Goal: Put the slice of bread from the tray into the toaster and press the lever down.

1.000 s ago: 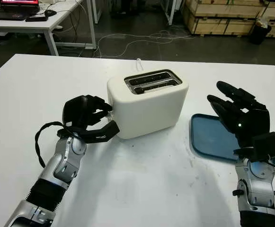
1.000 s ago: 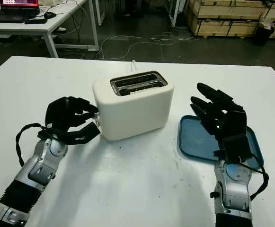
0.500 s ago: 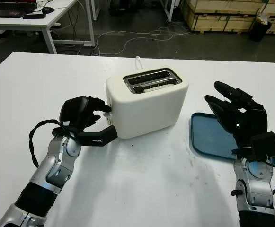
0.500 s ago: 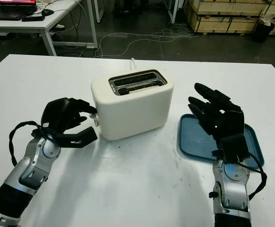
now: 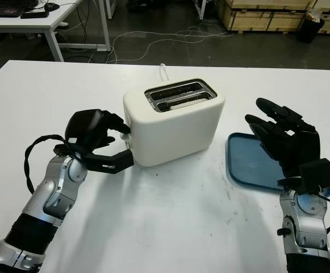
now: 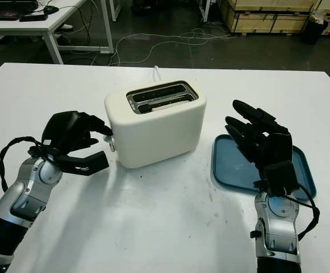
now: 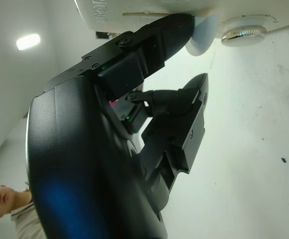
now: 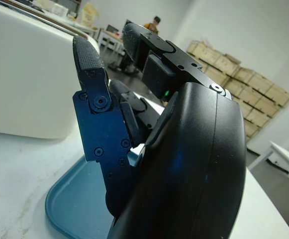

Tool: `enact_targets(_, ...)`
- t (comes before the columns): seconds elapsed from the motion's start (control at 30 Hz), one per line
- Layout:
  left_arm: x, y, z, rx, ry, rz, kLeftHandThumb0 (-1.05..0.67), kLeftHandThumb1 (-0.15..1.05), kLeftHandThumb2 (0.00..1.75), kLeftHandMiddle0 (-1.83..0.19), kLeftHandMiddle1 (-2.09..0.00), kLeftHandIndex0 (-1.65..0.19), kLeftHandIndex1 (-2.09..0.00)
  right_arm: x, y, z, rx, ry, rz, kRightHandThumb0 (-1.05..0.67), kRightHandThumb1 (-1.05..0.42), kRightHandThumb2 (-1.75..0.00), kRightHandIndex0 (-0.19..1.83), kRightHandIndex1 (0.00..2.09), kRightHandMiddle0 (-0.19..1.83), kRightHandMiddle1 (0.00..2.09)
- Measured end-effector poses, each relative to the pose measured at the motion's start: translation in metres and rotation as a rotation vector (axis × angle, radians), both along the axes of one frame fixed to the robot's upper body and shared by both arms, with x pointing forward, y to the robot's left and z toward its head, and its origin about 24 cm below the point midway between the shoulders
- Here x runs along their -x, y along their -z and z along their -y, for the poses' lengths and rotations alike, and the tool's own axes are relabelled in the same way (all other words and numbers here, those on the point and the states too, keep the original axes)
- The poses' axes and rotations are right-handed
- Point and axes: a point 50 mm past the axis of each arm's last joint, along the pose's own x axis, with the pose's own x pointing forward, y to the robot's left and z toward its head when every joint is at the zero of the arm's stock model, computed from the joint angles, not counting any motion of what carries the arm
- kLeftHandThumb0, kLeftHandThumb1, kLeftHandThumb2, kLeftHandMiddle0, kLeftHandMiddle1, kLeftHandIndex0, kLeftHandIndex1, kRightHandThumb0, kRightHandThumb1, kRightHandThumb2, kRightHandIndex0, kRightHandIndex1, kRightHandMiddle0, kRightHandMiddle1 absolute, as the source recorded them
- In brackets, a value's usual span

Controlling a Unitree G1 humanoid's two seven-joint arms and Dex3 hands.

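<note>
Left hand [image 5: 96, 139] at one toaster [image 5: 173, 119] | one tray [image 5: 255, 165]

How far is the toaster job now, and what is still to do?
The tray shows no bread, and a pale slice sits low in the front slot of the toaster, so loading looks done. In hand: the left hand has a finger on the lever at the toaster's side. Left: whether the lever is fully down is unclear. The right hand is open above the tray.

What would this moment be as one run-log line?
left hand: at toaster lever end | right hand: open, over tray | slots: bread visible in front one
</note>
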Motion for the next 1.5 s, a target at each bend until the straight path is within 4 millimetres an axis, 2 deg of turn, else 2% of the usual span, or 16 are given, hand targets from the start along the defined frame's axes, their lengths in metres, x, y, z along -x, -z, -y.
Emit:
enact_targets(0.17,-0.001,-0.005,-0.002,-0.015,0.016,0.018,0.15,0.7,0.0,-0.94,-1.31,-1.31,-0.04,0.0,0.0,-0.001,0.001,-0.003,-0.002,-0.45,-0.85,0.0,0.93,0.0,0.82,0.0)
enact_targets(0.53,0.0,-0.013,-0.003,-0.025,0.033,0.042,0.16,0.71,0.01,-0.95,-1.19,-1.3,-0.03,0.0,0.0,-0.001,-0.001,-0.009,-0.002,-0.42,-0.84,0.0,0.95,0.01,0.83,0.0)
enact_targets(0.73,0.003,-0.032,-0.004,-0.023,0.027,0.12,0.05,0.76,0.01,-0.96,-1.0,-1.28,-0.01,-0.001,0.001,-0.003,-0.001,-0.016,-0.004,-0.43,-0.84,0.0,0.94,0.0,0.83,0.0)
enact_targets(1.2,0.006,-0.057,-0.006,-0.018,0.045,0.221,-0.07,0.75,0.0,-1.06,-0.93,-1.32,-0.02,-0.001,0.001,-0.004,-0.001,-0.023,-0.006,-0.43,-0.84,0.0,0.94,0.0,0.83,0.0)
enact_targets(1.4,0.004,-0.067,0.002,-0.039,0.117,0.243,-0.1,0.76,0.0,-1.11,-0.86,-1.33,-0.02,-0.001,0.001,-0.004,-0.001,-0.023,-0.007,-0.42,-0.85,0.0,0.95,0.01,0.83,0.0)
enact_targets(1.5,0.0,-0.072,0.004,-0.077,0.151,0.226,-0.17,0.77,0.01,-1.14,-0.81,-1.35,-0.03,-0.001,0.001,-0.004,0.001,-0.021,-0.007,-0.41,-0.85,0.0,0.95,0.0,0.83,0.0)
